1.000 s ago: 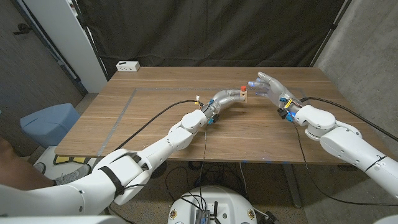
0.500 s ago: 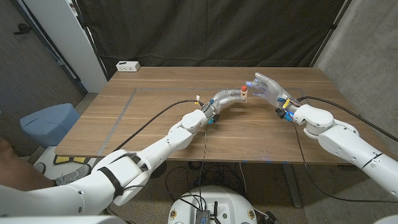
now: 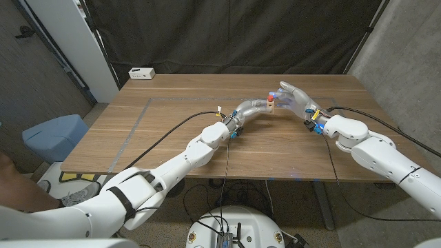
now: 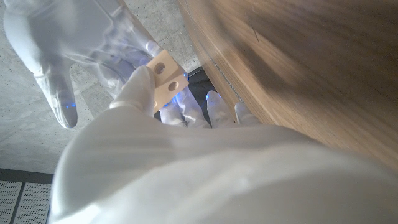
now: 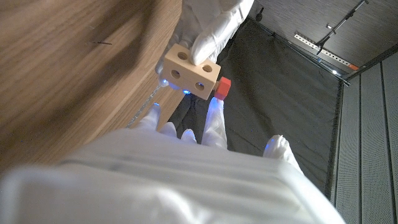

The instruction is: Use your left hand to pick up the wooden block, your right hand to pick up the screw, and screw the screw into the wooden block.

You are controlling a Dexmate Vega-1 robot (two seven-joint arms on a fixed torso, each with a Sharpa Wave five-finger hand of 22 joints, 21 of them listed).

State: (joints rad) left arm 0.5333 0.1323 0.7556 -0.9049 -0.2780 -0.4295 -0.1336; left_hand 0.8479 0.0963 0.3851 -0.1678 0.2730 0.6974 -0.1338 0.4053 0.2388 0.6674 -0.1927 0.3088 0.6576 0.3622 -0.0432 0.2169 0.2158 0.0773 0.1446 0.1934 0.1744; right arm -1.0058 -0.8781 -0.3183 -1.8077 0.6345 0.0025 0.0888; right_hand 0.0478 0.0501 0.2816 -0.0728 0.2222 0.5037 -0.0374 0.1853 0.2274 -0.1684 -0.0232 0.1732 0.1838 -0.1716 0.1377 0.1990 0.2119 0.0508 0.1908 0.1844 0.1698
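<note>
Wooden block (image 5: 191, 72) pinched in left hand (image 3: 253, 107), red-headed screw (image 5: 223, 88) at right hand (image 3: 295, 97) fingertips, grip unclear; best kept square to hole while turning.

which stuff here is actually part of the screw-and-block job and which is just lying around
Part of the job:
- pale wooden block with round holes, held by the left hand
- red-headed screw, at the block
- right hand, fingers beside the screw

Lying about:
- white box with dark sockets, far left corner of the wooden table
- black cables
</note>
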